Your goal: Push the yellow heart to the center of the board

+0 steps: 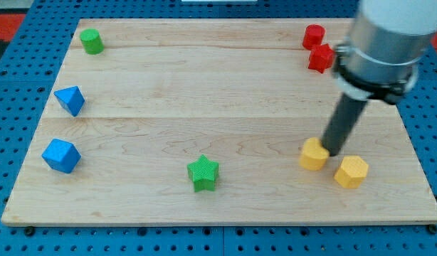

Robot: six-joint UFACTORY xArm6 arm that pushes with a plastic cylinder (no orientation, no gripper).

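The yellow heart lies at the view's lower right on the wooden board. My tip is at the end of the dark rod, right beside the heart's right edge, touching or nearly touching it. A yellow hexagon block lies just to the lower right of my tip.
Two red blocks sit at the upper right, next to the arm's grey body. A green star lies at bottom centre. A green cylinder is at upper left. Two blue blocks lie along the left edge.
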